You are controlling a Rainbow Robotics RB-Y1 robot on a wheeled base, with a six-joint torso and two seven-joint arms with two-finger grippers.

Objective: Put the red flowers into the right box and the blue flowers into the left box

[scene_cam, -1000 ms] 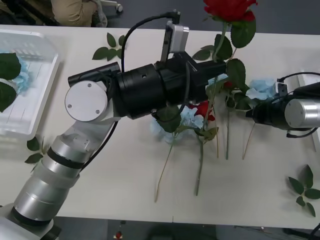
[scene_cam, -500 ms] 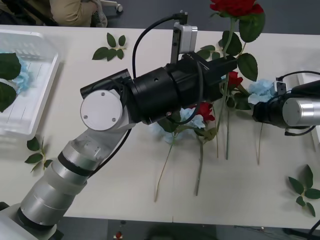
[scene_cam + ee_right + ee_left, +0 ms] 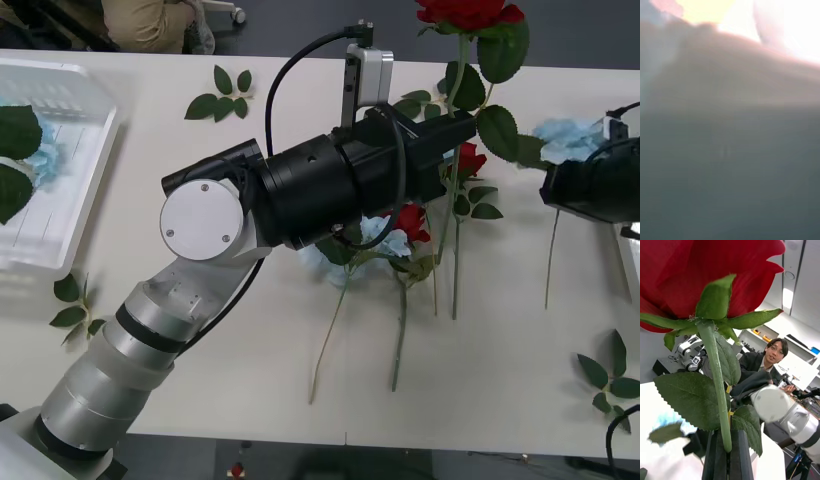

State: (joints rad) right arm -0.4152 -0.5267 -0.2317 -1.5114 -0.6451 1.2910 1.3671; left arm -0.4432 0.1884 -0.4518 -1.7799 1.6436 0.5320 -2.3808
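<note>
The left gripper, fingers clamped on a red rose stem, holds it above the worktop. The right gripper's finger state cannot be determined; a blue flower sits at its tip. Next move: carry the rose to the right box.

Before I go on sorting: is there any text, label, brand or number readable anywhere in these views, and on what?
None readable.
Left gripper, shut on the red rose stem: no lettering.
Left box: unmarked.
Right arm, near a blue flower at the table's right: no label.
Background shelf items: too blurred to read.

No readable text, label, brand or number anywhere.
</note>
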